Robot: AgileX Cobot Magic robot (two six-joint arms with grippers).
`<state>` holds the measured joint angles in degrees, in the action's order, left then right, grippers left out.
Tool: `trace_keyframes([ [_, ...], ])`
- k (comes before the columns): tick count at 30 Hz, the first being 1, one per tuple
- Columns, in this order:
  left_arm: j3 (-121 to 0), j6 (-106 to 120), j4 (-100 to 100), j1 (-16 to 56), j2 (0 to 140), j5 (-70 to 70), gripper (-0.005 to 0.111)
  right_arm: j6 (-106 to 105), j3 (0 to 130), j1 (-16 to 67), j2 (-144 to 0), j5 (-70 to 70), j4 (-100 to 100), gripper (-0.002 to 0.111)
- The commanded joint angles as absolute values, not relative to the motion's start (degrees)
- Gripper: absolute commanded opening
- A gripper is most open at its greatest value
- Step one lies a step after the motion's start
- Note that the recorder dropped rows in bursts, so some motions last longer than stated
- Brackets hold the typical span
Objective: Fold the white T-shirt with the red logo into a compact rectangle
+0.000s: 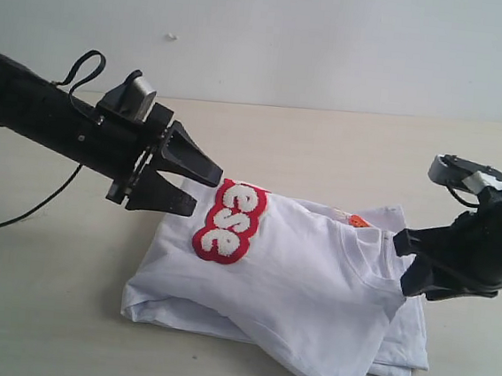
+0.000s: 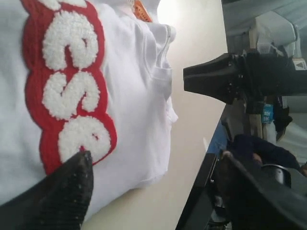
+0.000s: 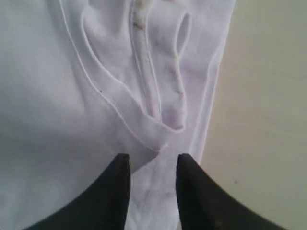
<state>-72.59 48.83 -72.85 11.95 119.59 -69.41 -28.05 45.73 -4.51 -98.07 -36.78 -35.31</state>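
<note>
The white T-shirt [image 1: 295, 281] lies folded in wrinkled layers on the table, collar toward the right. Its red logo [image 1: 230, 222] shows only the fuzzy letters "ese", which run down the left part of the left wrist view [image 2: 67, 81]. The orange neck tag [image 1: 357, 220] peeks out by the collar. My left gripper [image 1: 205, 188] hovers open and wide at the shirt's upper left corner beside the logo, empty. My right gripper [image 1: 406, 263] stands at the shirt's right edge near the collar. Its fingers [image 3: 120, 191] are parted, and the shirt's folded hems [image 3: 144, 96] lie under and between them [image 3: 152, 160].
The beige table [image 1: 43, 310] surrounds the shirt, with a pale wall behind it. A black cable [image 1: 18, 210] loops from the left arm over the table at left. The right arm's gripper [image 2: 216, 79] shows in the left wrist view, beyond the shirt's edge.
</note>
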Motion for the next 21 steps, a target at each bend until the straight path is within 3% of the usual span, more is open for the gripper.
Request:
trace_keyframes([
  [1,-72.82,48.95,-70.73,11.81,119.48,-69.96,0.069,-28.44,45.54,-4.66,-99.15,-39.24,-36.18,0.034],
  [5,-72.82,48.95,-70.63,11.81,119.48,-69.96,0.069,-28.44,45.54,-4.66,-99.83,-41.37,-39.48,0.037],
  [8,-72.82,48.95,-70.63,11.81,119.48,-69.96,0.069,-28.44,45.54,-4.66,-101.41,-42.73,-41.62,0.057],
  [10,-72.82,48.95,-70.63,11.81,119.48,-69.96,0.069,-28.44,45.54,-4.66,-102.75,-43.06,-41.62,0.062],
  [21,-72.82,48.95,-70.63,11.81,119.48,-69.96,0.069,-36.00,45.54,-4.66,-107.11,-43.00,-51.37,0.062],
])
